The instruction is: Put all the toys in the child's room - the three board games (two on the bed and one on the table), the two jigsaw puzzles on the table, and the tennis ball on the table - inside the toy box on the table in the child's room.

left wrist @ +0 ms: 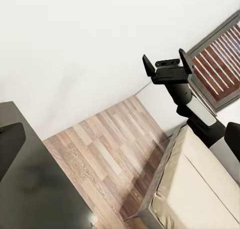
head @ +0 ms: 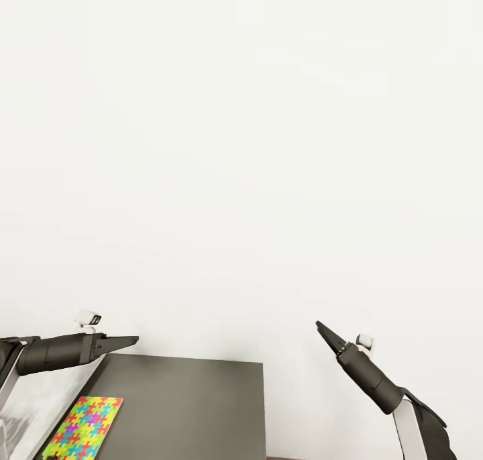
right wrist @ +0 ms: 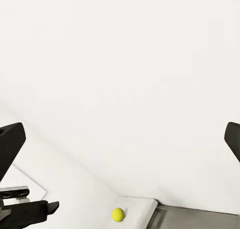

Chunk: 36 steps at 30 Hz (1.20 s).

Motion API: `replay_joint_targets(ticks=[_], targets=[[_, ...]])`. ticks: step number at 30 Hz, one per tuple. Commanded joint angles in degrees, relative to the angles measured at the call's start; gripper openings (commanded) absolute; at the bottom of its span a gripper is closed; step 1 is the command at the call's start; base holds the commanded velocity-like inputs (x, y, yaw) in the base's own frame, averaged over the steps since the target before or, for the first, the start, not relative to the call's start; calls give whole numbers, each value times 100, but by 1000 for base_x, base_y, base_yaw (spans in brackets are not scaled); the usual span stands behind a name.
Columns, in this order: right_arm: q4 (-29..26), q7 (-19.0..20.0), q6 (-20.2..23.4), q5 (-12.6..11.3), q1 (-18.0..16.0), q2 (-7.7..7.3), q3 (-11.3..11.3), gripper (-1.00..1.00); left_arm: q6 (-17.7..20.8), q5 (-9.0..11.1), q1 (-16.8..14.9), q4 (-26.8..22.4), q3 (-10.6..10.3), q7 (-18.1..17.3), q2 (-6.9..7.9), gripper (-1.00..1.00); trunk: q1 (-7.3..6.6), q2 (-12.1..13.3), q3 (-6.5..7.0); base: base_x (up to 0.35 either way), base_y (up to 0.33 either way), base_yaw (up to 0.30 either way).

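Jigsaw puzzle lies flat on the desk, tennis ball sits unpicked. Both grippers, left and right, empty, fingers spread. Packing looks barely begun.

Right tool wide open above bed; wood floor; dark table; slatted window.

Head view: looking forward from above, facing a blank wall, catching the table corner low down.
Left wrist view: looking past its claw across floor and bed toward the right gripper.
Right wrist view: facing the wall, looking toward the left gripper.
Shared: each wrist camera is seeing the opposite claw; the wall.
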Motion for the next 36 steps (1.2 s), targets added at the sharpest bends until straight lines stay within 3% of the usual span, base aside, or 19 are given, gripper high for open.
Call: replay_joint_targets(ticks=[1,27,33,36], targets=[[1,13,43,-19,-3,2,-13,100,60,-3,-1,1,-1,-23,1,100,2,-4,-3,0,0,0],[-4,-81,57,30,-3,-33,5,100,58,-9,-3,114,7,-23,6,100,2,-4,-3,0,0,0],[-129,-822,144,68,-5,-42,30,100,52,-18,-2,209,1,-23,-2,100,2,-4,-3,0,0,0],[-247,-1488,329,77,-6,-42,39,100,51,-31,-1,226,2,-23,-32,100,2,-4,-3,0,0,0]])
